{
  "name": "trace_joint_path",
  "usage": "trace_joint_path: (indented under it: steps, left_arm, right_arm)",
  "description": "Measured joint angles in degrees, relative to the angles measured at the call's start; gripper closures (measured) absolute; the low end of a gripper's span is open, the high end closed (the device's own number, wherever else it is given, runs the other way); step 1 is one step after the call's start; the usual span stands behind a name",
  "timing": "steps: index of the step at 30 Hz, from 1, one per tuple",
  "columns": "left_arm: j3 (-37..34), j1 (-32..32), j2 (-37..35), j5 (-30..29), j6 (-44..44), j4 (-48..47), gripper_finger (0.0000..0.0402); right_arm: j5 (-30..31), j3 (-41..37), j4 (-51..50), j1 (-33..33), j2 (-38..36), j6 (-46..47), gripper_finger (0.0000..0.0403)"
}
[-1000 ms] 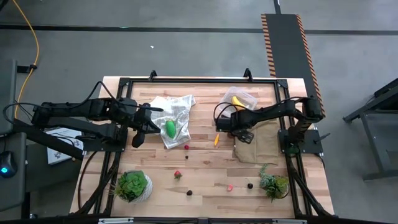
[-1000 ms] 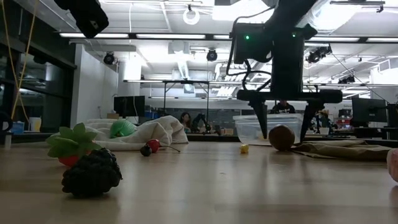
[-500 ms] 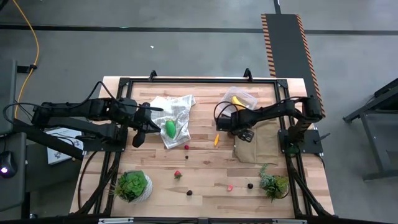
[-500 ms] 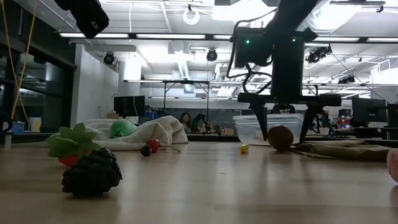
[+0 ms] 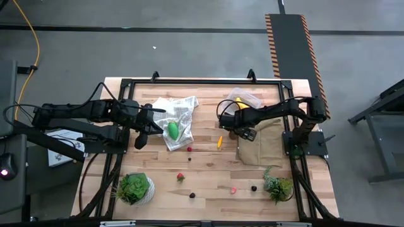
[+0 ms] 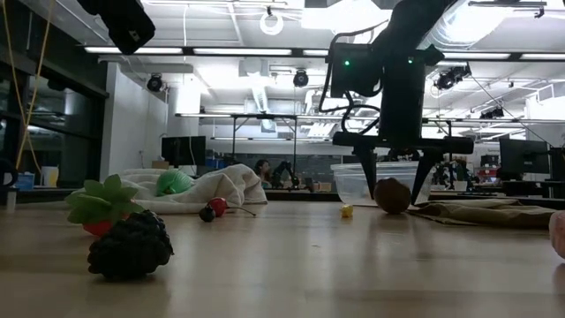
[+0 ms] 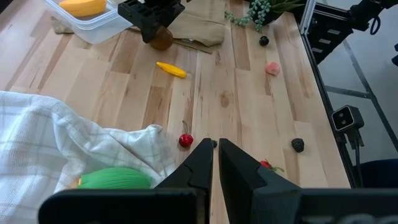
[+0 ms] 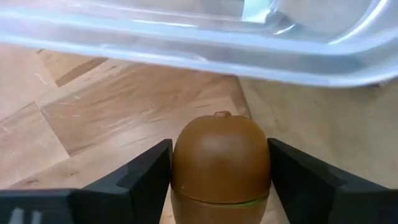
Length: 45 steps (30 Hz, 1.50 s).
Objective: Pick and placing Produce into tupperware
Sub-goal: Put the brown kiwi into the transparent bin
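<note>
Kiwi (image 8: 220,160) is seen between the two dark fingers of the right end effector (image 8: 219,180), low on the table (image 5: 208,170) and just beside the clear tupperware (image 5: 247,98). A second ago the fingers were spread wider, with the brown ball loose between them. Now they have been brought in against its sides, though they are not squeezed fully together. The end effector has also been slid a little toward the ball. So the grab is judged to be starting, and the lift into the tupperware is not yet done.

A yellow banana (image 7: 83,7) is already seen inside the tupperware. Other produce is left out: a green oval (image 5: 172,130) on the white checked cloth (image 5: 180,108), a small orange-yellow piece (image 5: 219,142) near the middle, and small berries (image 5: 189,149) scattered on the wood.

The left end effector (image 7: 213,162) is held over the edge of the cloth, with its fingers pressed together and nothing between them. It has not been moved.
</note>
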Motion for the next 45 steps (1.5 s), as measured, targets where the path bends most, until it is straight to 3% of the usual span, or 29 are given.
trace_joint_path:
  steps: [20,36,45]
  left_arm:
    - [0.00,0.00,0.00,-0.85,0.17,0.09,0.0385]
    - [0.00,-0.01,0.00,-0.85,0.11,0.76,0.0385]
    - [0.00,0.01,-0.02,-0.83,0.00,2.35,0.0385]
  right_arm:
    - [-0.36,1.56,2.02,2.54,0.03,-0.02,0.0176]
    - [2.49,13.73,-4.44,5.44,0.04,-6.99,0.0176]
    - [1.90,26.46,-19.47,4.89,0.04,-12.50,0.0176]
